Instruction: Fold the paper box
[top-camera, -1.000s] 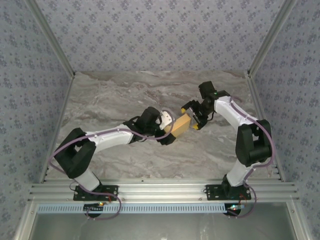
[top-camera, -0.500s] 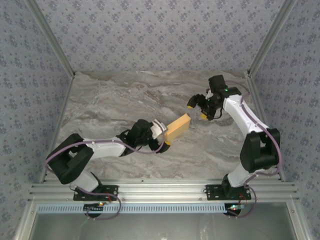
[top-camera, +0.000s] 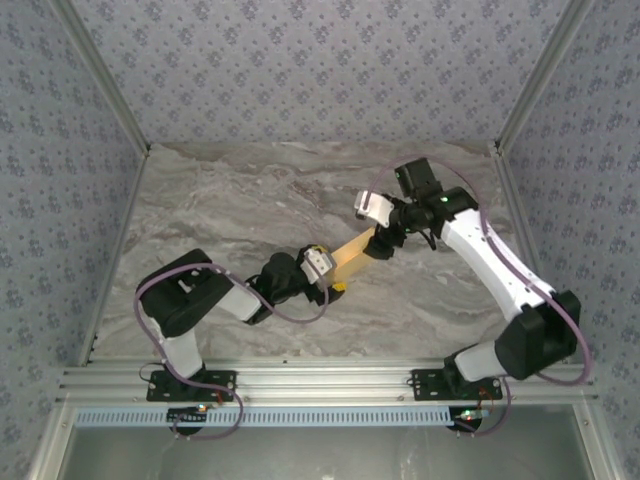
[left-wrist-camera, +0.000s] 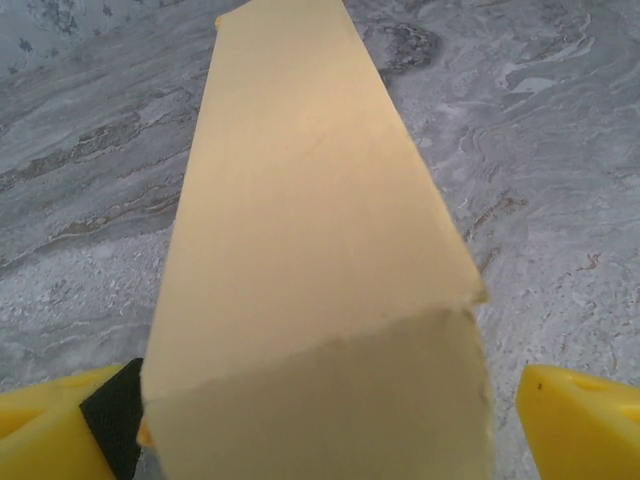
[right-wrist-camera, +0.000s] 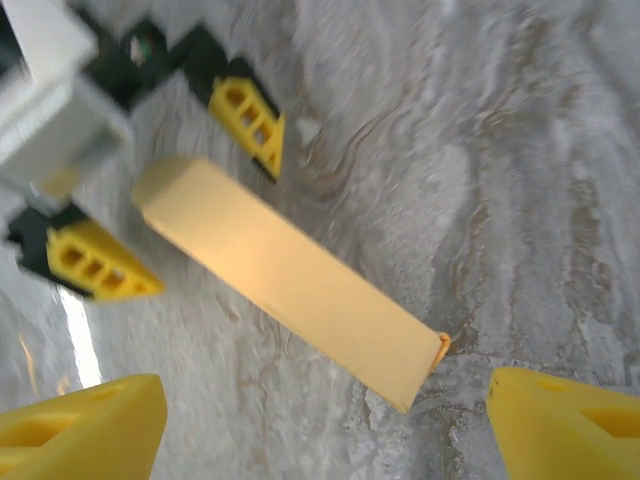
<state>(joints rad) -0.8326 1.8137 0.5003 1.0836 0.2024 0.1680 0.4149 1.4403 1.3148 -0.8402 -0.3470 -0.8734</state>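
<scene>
The paper box is a long, closed yellow-orange box lying slantwise on the marble table. In the left wrist view the box runs away from me between the yellow fingers. My left gripper is open around its near end: the left pad touches the card, and a gap shows before the right finger. My right gripper is open above the far end. That end of the box lies well below its fingers without touching them.
The marble tabletop is bare around the arms. Patterned walls close the back and both sides. An aluminium rail with both arm bases runs along the near edge. The left arm's elbow is folded low at the near left.
My right gripper swung away to the back right and has come back higher up, over the box's far end. The left gripper has turned almost in place, and the box looks narrower from above.
</scene>
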